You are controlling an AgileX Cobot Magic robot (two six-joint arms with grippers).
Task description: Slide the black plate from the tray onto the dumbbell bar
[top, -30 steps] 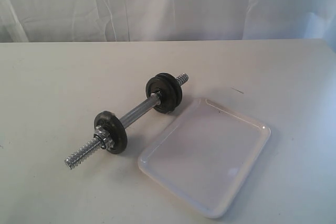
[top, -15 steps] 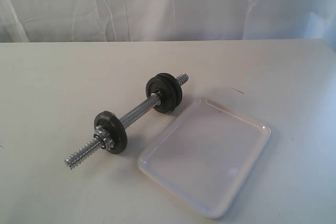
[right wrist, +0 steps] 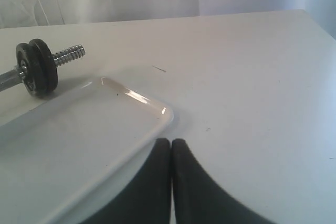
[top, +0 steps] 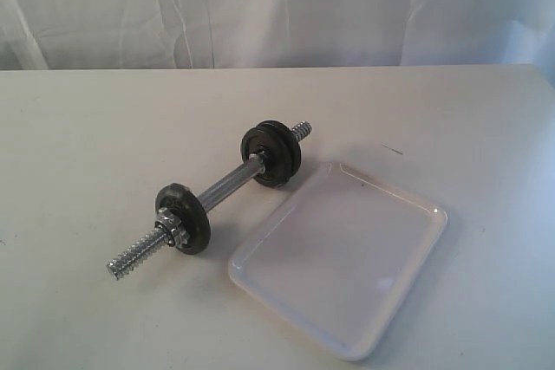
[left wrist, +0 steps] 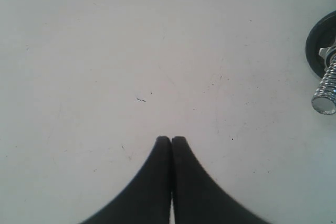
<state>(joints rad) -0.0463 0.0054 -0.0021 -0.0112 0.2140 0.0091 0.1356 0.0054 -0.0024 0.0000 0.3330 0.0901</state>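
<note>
The dumbbell bar (top: 227, 185) lies slantwise on the white table. One black disc (top: 184, 218) with a metal collar (top: 171, 230) sits near its front end, and two black discs (top: 272, 155) sit pressed together at its far end. I cannot tell which of them is the black plate. The glossy white tray (top: 342, 257) beside the bar has nothing in it. In the left wrist view my left gripper (left wrist: 171, 139) is shut and empty over bare table, with the bar's threaded end (left wrist: 325, 90) off to one side. By the tray's corner (right wrist: 157, 114), my right gripper (right wrist: 171, 141) is also shut and empty.
A white curtain (top: 277, 6) hangs behind the table's far edge. Neither arm shows in the exterior view. The tray's long side runs close to the bar.
</note>
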